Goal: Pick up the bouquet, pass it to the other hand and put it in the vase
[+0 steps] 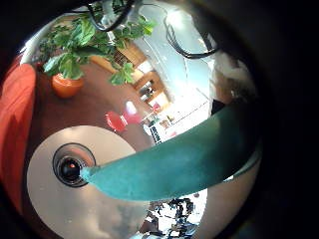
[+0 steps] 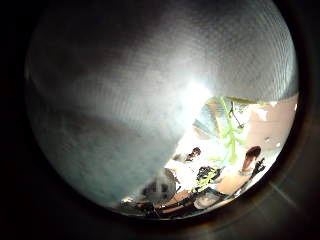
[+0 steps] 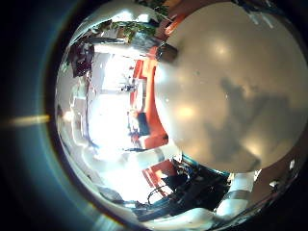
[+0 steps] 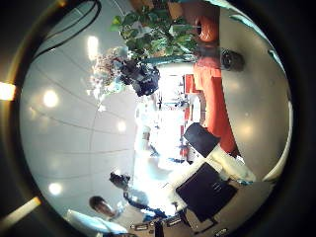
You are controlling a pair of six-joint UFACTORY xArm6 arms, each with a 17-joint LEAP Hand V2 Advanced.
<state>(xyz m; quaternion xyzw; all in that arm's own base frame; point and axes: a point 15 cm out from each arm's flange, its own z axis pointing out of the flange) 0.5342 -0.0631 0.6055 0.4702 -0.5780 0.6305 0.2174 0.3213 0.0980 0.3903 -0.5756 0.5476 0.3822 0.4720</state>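
One bouquet: a small bunch of pale pink and white flowers [image 4: 111,67] showed in the right thumb side palm view, and its teal wrapped stem end in the left little finger side view. It was up against the ceiling and its stem end pointed at the vase, close to the mouth.
Bouquet's holder: a dark blocky mass [image 4: 146,79] touched the bunch at one side. Whether it was a hand, I could not tell.
Vase: a dark round open-mouthed vase [image 1: 72,164] stood upright on the bench. It was seen from above in the left little finger side view and nothing showed in its mouth. The same vase appeared near the bench's edge in both right palm views [image 3: 168,53] [image 4: 232,61].
Bench: a round pale-topped bench [image 1: 60,204] carried the vase. It filled much of the right little finger side view [image 3: 241,58].
Left hand: the bouquet's teal wrapped stem end lay across its little finger side view, above the bench. Whether the fingers were apart or clamped on anything, I could not tell.
Grey surface: a dull grey textured surface [image 2: 130,100] filled most of the left thumb side view, close to that palm. What it was, I could not tell.
Right hand: black and white parts [image 4: 212,163] reached into its thumb side view. The state of its fingers could not be told.
Surroundings: a leafy green potted plant [image 1: 85,40] in an orange pot [image 1: 68,85] stood beyond the bench.
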